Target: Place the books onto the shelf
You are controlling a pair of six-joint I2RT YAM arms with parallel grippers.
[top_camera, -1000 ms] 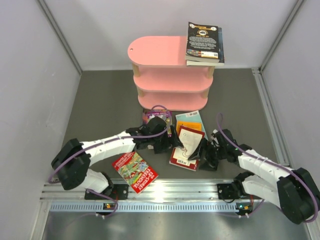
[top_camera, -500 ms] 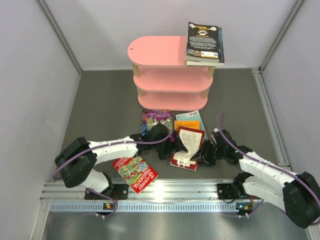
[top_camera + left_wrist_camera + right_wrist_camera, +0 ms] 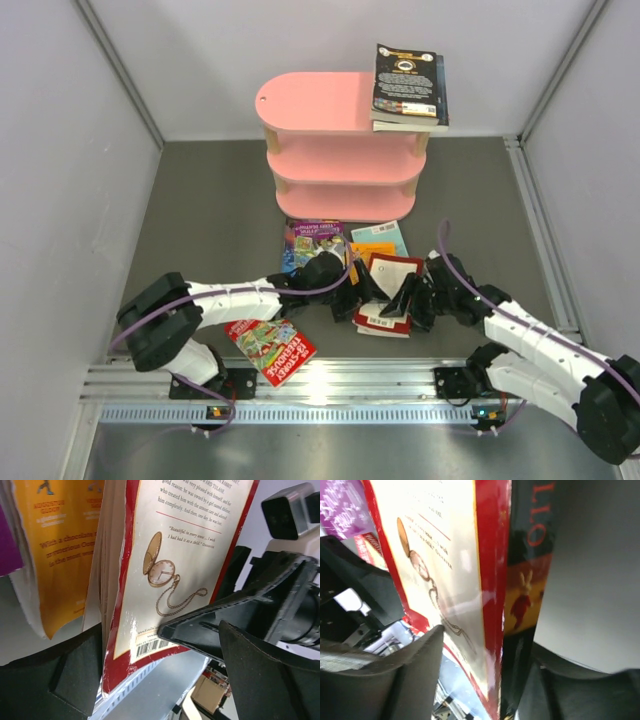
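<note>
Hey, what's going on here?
Both arms are on the maroon-and-cream book, tipped up in front of the pink shelf. The right gripper has a finger either side of one edge, grip uncertain. The left gripper stands open around it from the other side. A dark book lies on the shelf's top board; a red Treehouse book lies loose at front left.

Maroon-and-cream book (image 3: 170,555), orange book (image 3: 60,545) beside

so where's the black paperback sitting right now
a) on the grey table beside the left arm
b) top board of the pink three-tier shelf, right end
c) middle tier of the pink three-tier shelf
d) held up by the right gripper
B: the black paperback lies flat on the top board of the pink three-tier shelf, at its right end.
</note>
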